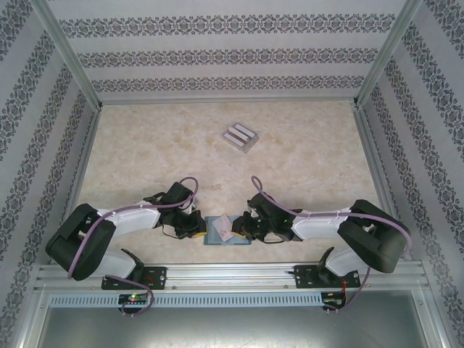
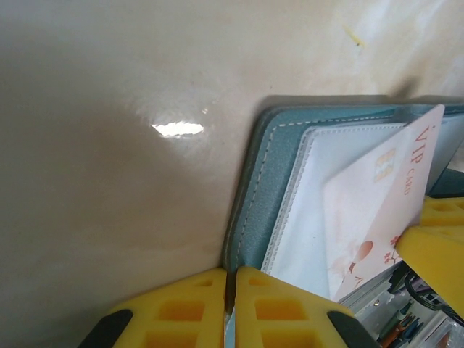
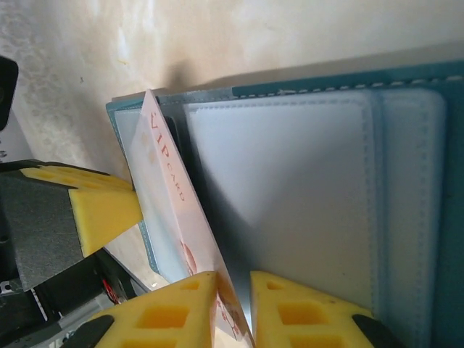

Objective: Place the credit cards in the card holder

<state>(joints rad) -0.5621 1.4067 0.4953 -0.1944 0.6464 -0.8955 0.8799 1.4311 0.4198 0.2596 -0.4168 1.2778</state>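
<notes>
The teal card holder (image 1: 215, 236) lies open at the table's near edge between both arms, its pale inner pockets (image 3: 290, 181) facing up. My left gripper (image 2: 230, 290) is shut on the holder's teal left edge (image 2: 257, 203). A pale pink-white credit card (image 2: 384, 196) marked VIP stands tilted, its lower edge in the pocket at the holder's left side. My right gripper (image 3: 233, 290) straddles that card (image 3: 163, 188) with its jaws slightly apart; the card leans on one finger and a gap shows on the other side. A grey slotted tray lies toward the far side of the table.
Patterned walls with metal posts (image 1: 72, 58) close in the table on three sides. A metal rail (image 1: 232, 274) runs along the near edge, just on the near side of the holder. Bare marble tabletop (image 1: 159, 145) stretches between the holder and the slotted tray.
</notes>
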